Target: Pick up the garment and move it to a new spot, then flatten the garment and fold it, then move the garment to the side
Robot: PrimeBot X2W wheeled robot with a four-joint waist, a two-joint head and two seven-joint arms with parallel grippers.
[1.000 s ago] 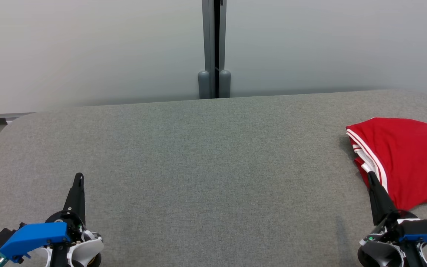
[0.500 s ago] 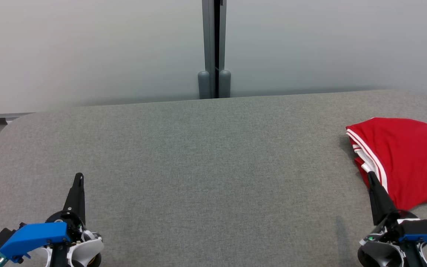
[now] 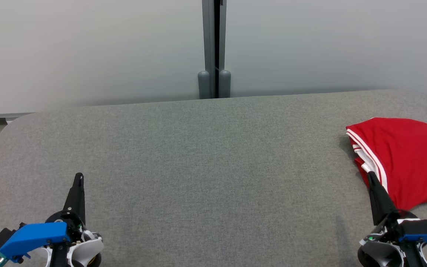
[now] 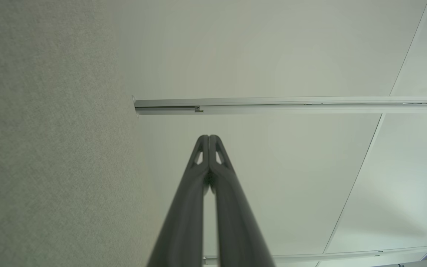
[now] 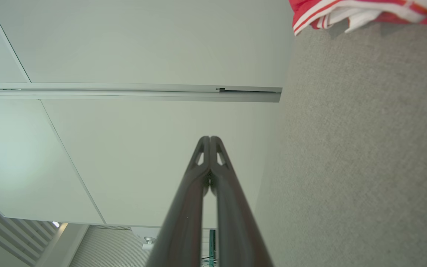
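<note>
The garment [image 3: 406, 159] is red with white stripes along one edge and lies folded at the right side of the grey fabric surface [image 3: 206, 167]; its striped edge [image 5: 332, 13] also shows at the top of the right wrist view. My right gripper [image 3: 370, 175] is shut and empty at the lower right, its tip in front of the garment's near edge. At the lower left my left gripper [image 3: 79, 177] is shut too, holding nothing, far from the garment. Both wrist views show the fingers [image 4: 209, 139] [image 5: 209, 140] pressed together.
A pale wall with a grey vertical post [image 3: 214, 48] stands behind the surface's far edge. The surface's rounded left corner [image 3: 9, 129] drops to the floor. A wide stretch of grey fabric lies between the two grippers.
</note>
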